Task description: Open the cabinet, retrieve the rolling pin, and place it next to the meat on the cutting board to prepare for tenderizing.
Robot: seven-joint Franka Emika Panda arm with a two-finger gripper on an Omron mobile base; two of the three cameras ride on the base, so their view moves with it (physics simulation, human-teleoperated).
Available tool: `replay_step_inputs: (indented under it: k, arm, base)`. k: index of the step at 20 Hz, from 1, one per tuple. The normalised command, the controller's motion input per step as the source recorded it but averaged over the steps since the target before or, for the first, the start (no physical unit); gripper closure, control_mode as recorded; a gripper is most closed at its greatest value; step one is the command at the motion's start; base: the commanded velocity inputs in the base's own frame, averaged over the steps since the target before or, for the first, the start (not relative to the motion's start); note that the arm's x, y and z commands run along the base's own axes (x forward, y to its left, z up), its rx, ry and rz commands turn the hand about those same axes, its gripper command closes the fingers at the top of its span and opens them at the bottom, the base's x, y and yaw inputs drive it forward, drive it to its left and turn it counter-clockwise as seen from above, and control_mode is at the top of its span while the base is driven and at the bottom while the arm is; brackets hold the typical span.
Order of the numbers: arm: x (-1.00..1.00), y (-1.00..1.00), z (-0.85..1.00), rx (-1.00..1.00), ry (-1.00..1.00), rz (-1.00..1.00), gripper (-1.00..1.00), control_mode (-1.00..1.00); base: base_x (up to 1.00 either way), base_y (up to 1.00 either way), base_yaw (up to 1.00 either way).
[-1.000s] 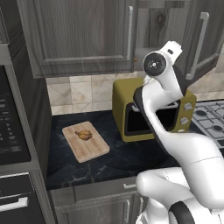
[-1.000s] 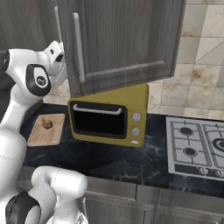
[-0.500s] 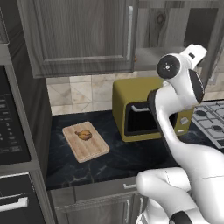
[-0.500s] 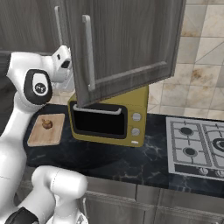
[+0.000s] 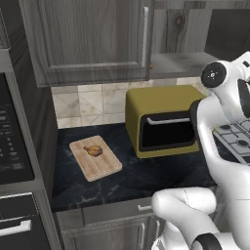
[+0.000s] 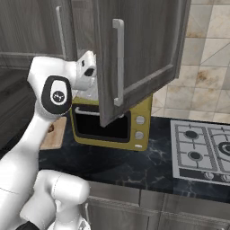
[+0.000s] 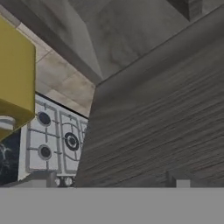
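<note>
The cabinet's right door stands swung out, its bar handle facing the room; the left door is shut. Inside, the grey shelf shows, with a small tan tip at its left end, perhaps the rolling pin's end; the rest is hidden. My gripper is open, fingertips wide apart, right up against the open door's inner face. The hand sits just behind that door's edge. The meat lies on the cutting board on the counter's left.
A mustard-yellow toaster oven stands on the dark counter below the open cabinet. The gas stove lies to its right. A dark oven stack walls off the left. The open door overhangs the toaster oven.
The right cabinet door has swung much wider open. My arm and hand have moved with it, rightward in the left base view.
</note>
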Motion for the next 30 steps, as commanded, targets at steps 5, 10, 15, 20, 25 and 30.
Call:
replay_step_inputs:
  k: [5,10,15,20,25,30]
  arm:
    - [-0.1,-0.82,0.0,0.0,0.0,-0.15,-1.0,-1.0]
    - [0.0,-0.74,0.0,0.0,0.0,-0.12,-1.0,-1.0]
    - [0.04,-0.63,0.0,0.0,0.0,-0.1,-1.0,-1.0]
    - [0.0,-0.4,0.0,0.0,0.0,-0.03,-1.0,-1.0]
    - [-0.3,0.17,0.0,0.0,-0.09,0.0,-1.0,-1.0]
    - [-0.23,0.75,0.0,0.02,-0.11,0.02,-1.0,-1.0]
  base:
    - [0.0,0.0,0.0]
    - [0.0,0.0,0.0]
    - [0.0,0.0,0.0]
    - [0.0,0.0,0.0]
    - [0.0,0.0,0.0]
    - [0.0,0.0,0.0]
